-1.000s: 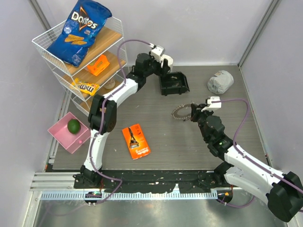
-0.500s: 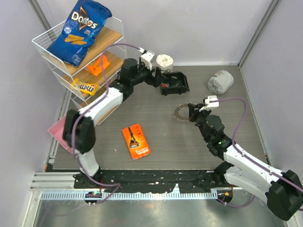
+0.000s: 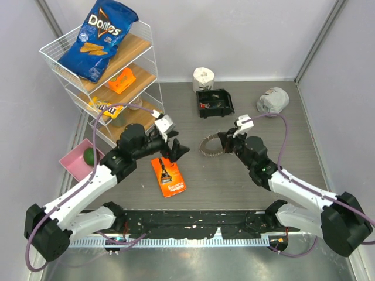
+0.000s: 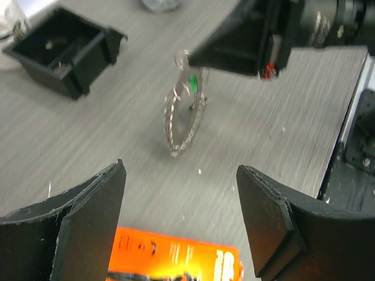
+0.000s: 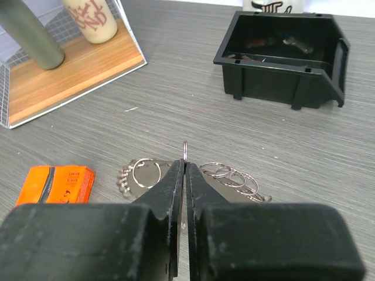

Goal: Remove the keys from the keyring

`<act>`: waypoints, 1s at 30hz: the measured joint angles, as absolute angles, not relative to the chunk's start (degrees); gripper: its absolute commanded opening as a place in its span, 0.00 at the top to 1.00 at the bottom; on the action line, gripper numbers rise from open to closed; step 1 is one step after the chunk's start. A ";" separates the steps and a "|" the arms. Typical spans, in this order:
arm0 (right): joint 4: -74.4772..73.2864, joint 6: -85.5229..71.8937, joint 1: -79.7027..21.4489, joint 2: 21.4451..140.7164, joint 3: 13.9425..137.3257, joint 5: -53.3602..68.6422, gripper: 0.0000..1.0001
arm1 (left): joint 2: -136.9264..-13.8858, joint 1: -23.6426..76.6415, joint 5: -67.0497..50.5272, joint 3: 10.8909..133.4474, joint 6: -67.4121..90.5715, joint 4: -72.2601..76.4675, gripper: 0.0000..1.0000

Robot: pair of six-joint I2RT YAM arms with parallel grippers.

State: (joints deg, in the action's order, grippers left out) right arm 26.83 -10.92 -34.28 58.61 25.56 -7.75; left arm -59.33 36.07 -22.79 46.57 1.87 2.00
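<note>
Right pincer (image 5: 184, 170) clamped on keyring (image 4: 184, 120); 1 green key (image 4: 191, 84) hangs on it. Left pincer (image 4: 181, 171), jaws apart, near keyring. Removal not finished.

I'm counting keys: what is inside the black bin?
The black bin holds at least two small keys, one reddish, one dark. Its front wall covers the near floor, so more may lie hidden.

left gripper (image 3: 177, 150): jaws wide apart | right gripper (image 3: 224, 142): jaws pinched together, wrist nearly level
</note>
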 measured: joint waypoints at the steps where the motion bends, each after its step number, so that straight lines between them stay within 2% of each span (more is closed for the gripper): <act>1: 26.59 -10.87 -34.28 59.81 26.44 -7.29 0.91 | -58.00 36.36 -22.50 45.41 1.65 0.32 0.18; 3: 25.19 -10.87 -34.28 63.22 29.10 -6.70 0.91 | -53.91 36.38 -21.26 42.81 1.26 -2.87 0.18; 4: 24.56 -10.92 -34.26 64.84 30.46 -6.50 0.85 | -51.42 36.36 -20.67 41.74 1.13 -4.23 0.18; 5: 24.03 -11.03 -34.28 66.39 31.62 -6.39 0.71 | -49.47 36.36 -20.27 41.04 1.06 -5.04 0.18; 6: 23.73 -11.22 -34.28 67.90 32.67 -6.31 0.40 | -47.13 36.36 -19.59 40.12 1.02 -5.41 0.18; 8: 23.33 -12.43 -34.28 69.97 34.17 -6.26 0.20 | -43.35 36.36 -18.70 38.65 0.99 -6.04 0.18; 12: 20.36 -13.72 -34.28 72.55 37.19 -7.33 0.17 | -38.92 36.36 -16.99 35.64 1.10 -6.79 0.16; 14: 19.16 -13.91 -34.28 72.66 37.91 -8.47 0.16 | -37.69 36.36 -16.19 34.26 1.30 -7.35 0.01; 17: 18.13 -14.81 -34.28 71.59 37.98 -12.16 0.10 | -36.51 36.36 -14.20 32.03 2.35 -7.88 0.00; 18: 17.87 -15.92 -34.30 70.87 37.87 -14.41 0.03 | -35.83 36.36 -13.10 31.16 2.92 -7.84 0.00; 24: 15.88 -21.43 -34.37 60.23 35.35 -30.98 0.05 | -31.97 36.36 -2.26 28.16 12.03 -10.00 0.00; 30: 20.47 -25.23 -34.30 44.73 26.65 -40.75 0.05 | -33.28 36.38 5.69 29.28 21.08 -12.64 0.00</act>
